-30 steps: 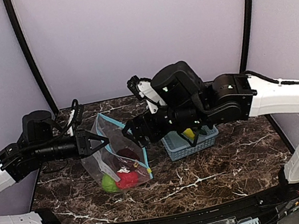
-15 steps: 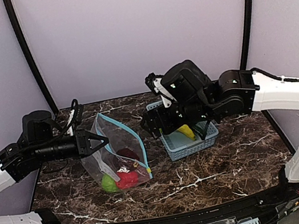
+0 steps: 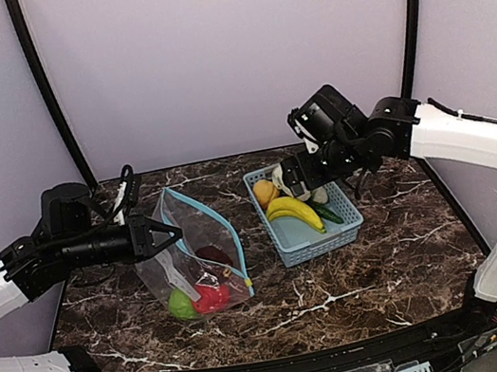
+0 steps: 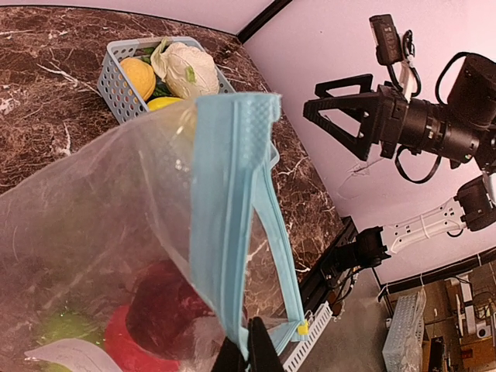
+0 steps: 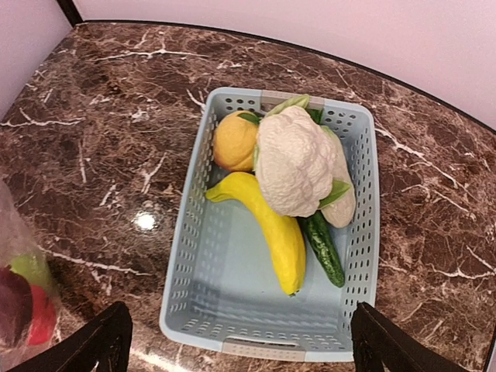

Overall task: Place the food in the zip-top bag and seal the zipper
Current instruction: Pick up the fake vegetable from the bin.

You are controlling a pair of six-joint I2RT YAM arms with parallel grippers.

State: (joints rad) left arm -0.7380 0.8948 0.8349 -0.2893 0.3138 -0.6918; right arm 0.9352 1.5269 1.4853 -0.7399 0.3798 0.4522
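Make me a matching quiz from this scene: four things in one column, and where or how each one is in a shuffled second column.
1. banana
2. green apple
3. left gripper
4. right gripper

A. shut on the zip-top bag at its mouth edge
B. open, over the basket
C. lying in the basket
D. inside the zip-top bag

Pairs: 1-C, 2-D, 3-A, 4-B

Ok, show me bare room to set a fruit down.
Bare dark marble tabletop lies on the near side of the light blue lattice basket and the clear plastic bag, plus the gap between them. Crowded: the basket's far end, packed with food.
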